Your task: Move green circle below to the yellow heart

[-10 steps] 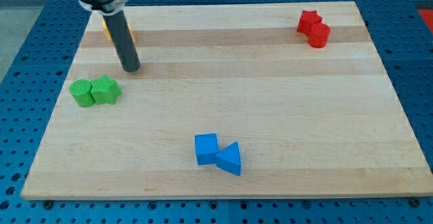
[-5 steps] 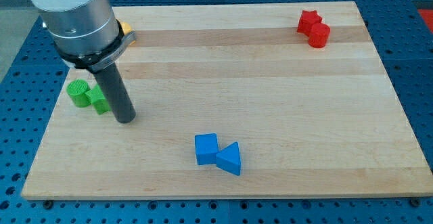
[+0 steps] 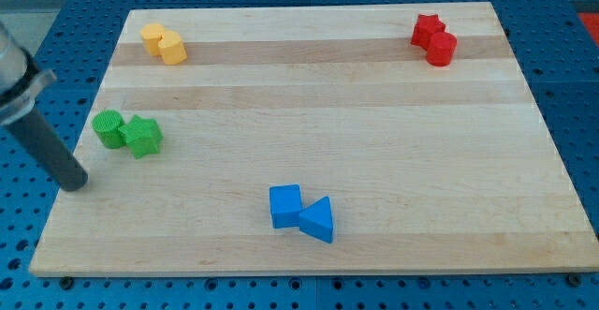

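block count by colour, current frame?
Yellow: 2, a pair at the view's top left
Green: 2, the circle touching a star-like block
Red: 2, a pair at the view's top right
Blue: 2, a cube touching a triangle
Total: 8
My tip sits left of and below the greens.

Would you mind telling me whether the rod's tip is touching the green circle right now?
Apart. The camera view shows bare board between my tip and the green circle; my tip sits toward the view's bottom left of it, near the board's left edge.
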`<move>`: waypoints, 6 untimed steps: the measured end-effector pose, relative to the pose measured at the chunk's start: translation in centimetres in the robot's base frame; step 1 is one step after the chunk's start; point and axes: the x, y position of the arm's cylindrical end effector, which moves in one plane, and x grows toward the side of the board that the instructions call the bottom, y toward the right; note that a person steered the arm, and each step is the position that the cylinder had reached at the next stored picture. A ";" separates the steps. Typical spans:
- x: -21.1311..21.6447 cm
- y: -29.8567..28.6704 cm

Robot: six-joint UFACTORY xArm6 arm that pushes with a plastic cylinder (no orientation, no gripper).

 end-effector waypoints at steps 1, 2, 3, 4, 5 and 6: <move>-1.8 0.1; -3.0 0.3; -4.9 2.1; -5.7 3.0; -7.7 4.4; -8.2 4.7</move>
